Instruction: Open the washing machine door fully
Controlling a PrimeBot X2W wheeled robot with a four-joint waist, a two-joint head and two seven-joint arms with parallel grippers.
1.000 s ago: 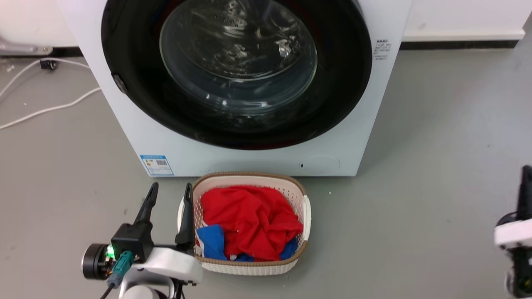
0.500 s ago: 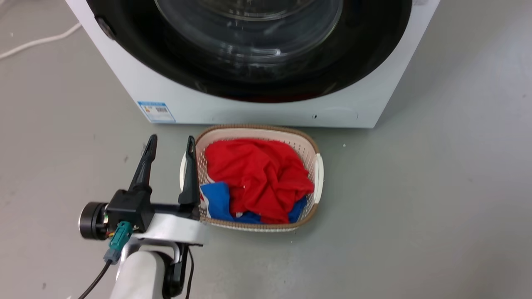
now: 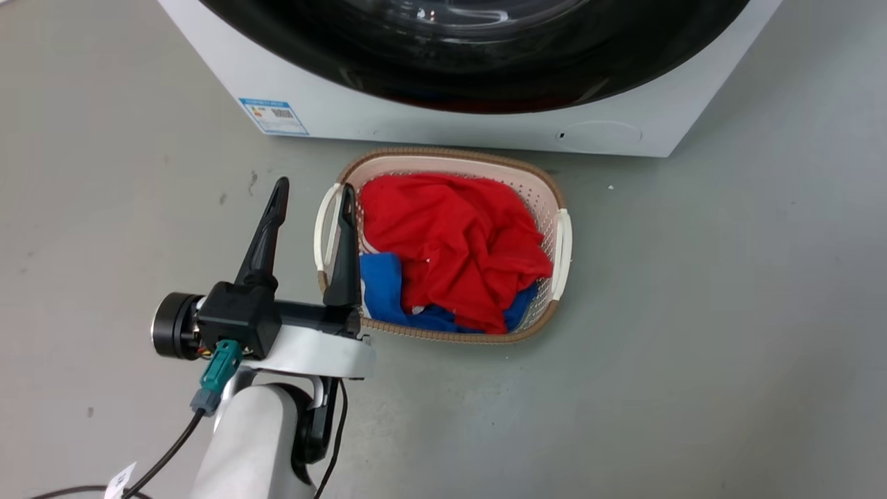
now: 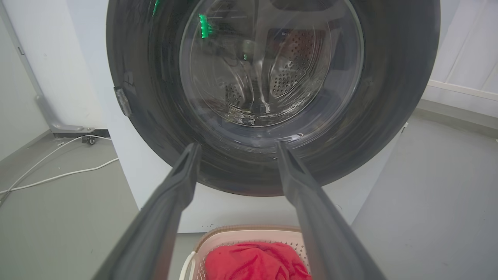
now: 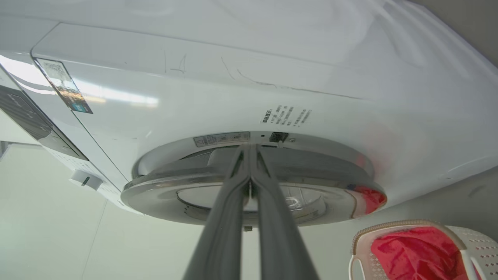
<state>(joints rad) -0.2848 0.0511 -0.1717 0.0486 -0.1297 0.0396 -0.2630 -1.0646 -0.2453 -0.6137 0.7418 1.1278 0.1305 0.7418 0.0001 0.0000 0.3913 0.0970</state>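
Left gripper (image 3: 314, 188) is hovering open at 9 o'clock of the head view, fingers spread and holding nothing, one tip overlapping the laundry basket (image 3: 563, 242) handle. Washing machine door (image 3: 485, 76) is sitting at 12 o'clock, cut by the frame edge. In the right wrist view, right gripper (image 5: 249, 155) is pointing at the door's rim, fingers pressed together. Contact unclear. Red garment (image 3: 457, 222) is lying in the basket.
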